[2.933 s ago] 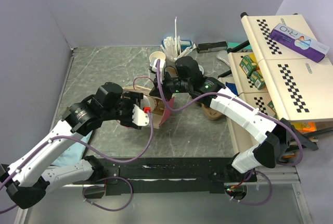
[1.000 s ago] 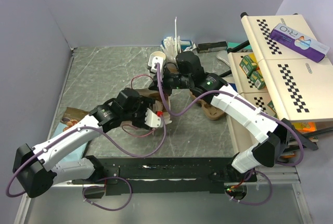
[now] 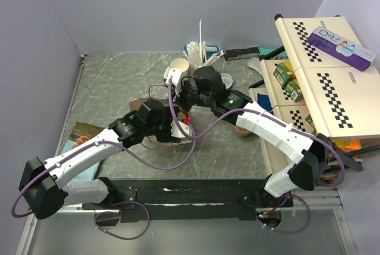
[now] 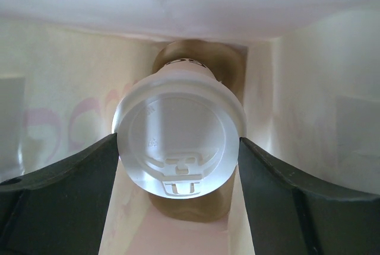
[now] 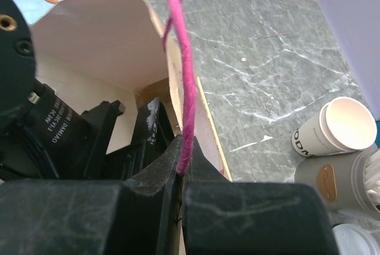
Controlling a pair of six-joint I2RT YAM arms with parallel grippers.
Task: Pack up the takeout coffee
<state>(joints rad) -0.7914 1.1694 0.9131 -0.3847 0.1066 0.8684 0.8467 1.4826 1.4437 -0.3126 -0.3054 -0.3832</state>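
While the left claw (image 4: 178,143) sits deep inside the paper bag (image 4: 65,83), its dark fingers (image 4: 65,178) close on opposite sides of the lidded cup (image 4: 184,71), gripping it at or just under the rim of the white lid (image 4: 178,136). The cup hangs over the brown panel (image 4: 199,59) at the bag's bottom, though whether its base touches that panel cannot be told. The right claw (image 5: 181,172) is pinched tight on the pink cord handle (image 5: 187,89), apparently holding the bag's mouth up above the table (image 5: 267,47). Judged hazards: (1) a grip taken so near the lid may pop it loose or let the cup body slide out, spilling coffee inside the bag; (2) release before the base is seated would drop the cup and probably tip it against a wall; (3) the bag is narrow, with its walls just beside both fingers, so spreading the fingers or drawing the claw out may snag the paper and drag or tear the bag; (4) the handle is a thin cord, and a slip there would let the mouth fold onto the left arm.
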